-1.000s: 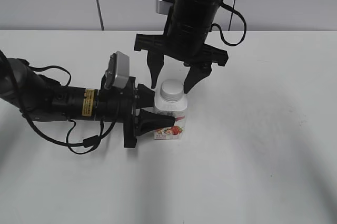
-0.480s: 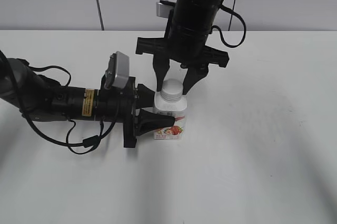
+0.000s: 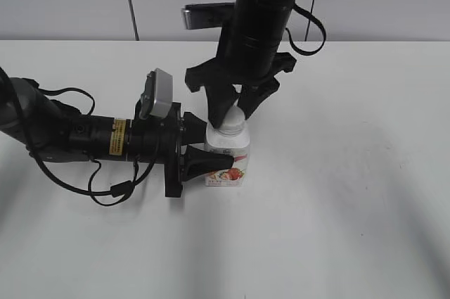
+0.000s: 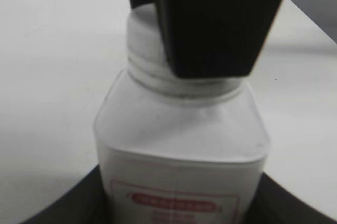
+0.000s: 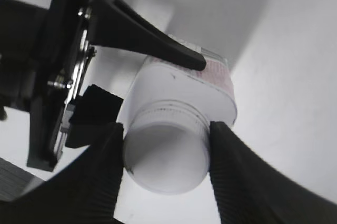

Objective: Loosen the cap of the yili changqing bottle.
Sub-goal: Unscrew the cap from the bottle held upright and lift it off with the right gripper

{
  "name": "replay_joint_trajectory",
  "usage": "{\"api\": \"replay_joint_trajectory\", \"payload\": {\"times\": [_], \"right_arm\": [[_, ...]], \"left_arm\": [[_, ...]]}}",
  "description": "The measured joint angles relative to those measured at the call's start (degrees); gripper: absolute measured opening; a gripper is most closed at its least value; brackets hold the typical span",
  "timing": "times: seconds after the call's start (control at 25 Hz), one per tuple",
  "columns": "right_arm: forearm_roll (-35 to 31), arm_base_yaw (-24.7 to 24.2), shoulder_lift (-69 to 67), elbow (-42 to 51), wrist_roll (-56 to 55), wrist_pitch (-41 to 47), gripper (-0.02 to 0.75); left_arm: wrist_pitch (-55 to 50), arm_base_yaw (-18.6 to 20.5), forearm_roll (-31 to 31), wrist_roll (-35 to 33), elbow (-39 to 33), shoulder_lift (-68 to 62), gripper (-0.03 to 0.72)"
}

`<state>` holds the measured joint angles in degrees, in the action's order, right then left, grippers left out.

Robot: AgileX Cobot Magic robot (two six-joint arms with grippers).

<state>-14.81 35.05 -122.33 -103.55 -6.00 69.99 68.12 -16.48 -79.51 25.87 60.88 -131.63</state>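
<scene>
The yili changqing bottle [image 3: 227, 158] stands upright on the white table, white with a red-pink label; it also shows in the left wrist view [image 4: 179, 150] and the right wrist view [image 5: 179, 84]. My left gripper [image 3: 211, 160] lies on its side and is shut on the bottle's body. The white ribbed cap [image 3: 230, 120] sits on the neck. My right gripper [image 3: 230, 112] comes down from above and is shut on the cap [image 5: 166, 153], one finger [image 5: 102, 176] on each side. In the left wrist view a right finger [image 4: 210, 23] hides most of the cap [image 4: 145, 39].
The white table [image 3: 337, 193] spreads around the bottle. A grey wall with vertical seams stands behind the table. The left arm's cable [image 3: 112, 190] loops on the table at the left.
My right gripper has closed on the cap and turned about its vertical axis. The left gripper and bottle have not moved.
</scene>
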Motion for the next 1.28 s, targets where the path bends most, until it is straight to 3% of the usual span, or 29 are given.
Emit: {"api": "replay_joint_trajectory", "payload": {"times": [0.24,0.52,0.92,1.28], "right_arm": [[-0.4,0.0,0.0,-0.1,26.0,0.0,0.393],[-0.6,0.0,0.0,-0.1,44.8,0.0,0.393],[-0.2,0.0,0.0,-0.2,62.3,0.0,0.393],[0.9,0.1,0.0,-0.7,65.4,0.2,0.39]], "left_arm": [[0.0,0.0,0.0,0.0,0.0,0.0,0.355],[-0.1,0.0,-0.1,-0.1,0.0,0.0,0.355],[-0.1,0.0,-0.1,-0.2,0.0,0.0,0.355],[-0.1,0.0,0.0,-0.2,0.0,0.0,0.354]]}}
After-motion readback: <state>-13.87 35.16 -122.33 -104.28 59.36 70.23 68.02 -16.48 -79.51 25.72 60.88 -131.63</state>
